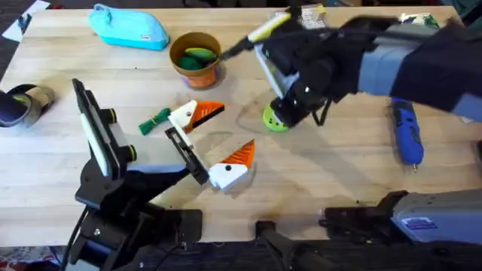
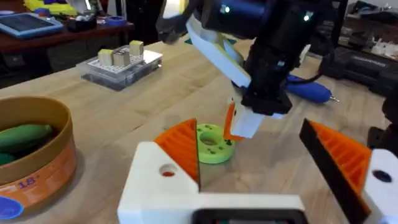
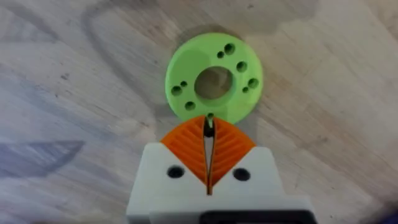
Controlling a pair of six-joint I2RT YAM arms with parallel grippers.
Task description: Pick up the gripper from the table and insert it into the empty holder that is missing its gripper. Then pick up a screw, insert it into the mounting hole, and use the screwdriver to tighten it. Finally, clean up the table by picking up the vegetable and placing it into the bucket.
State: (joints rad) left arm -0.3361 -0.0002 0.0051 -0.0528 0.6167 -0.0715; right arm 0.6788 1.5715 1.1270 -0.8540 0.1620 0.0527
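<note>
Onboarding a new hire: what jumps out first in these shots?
The right gripper, fingers pinched shut, hovers at the edge of a lime-green disc mid-table. The left gripper's two orange-tipped white fingers hover open front-centre. An orange bucket sits behind, the blue screwdriver far right.

Vegetable (image 1: 157,120) left of gripper (image 1: 197,114)

The light wooden table (image 1: 339,173) carries the bucket (image 1: 196,60), screwdriver (image 1: 407,134), vegetable (image 1: 154,122), lime disc (image 1: 274,120) and turquoise pouch (image 1: 129,27).
</note>
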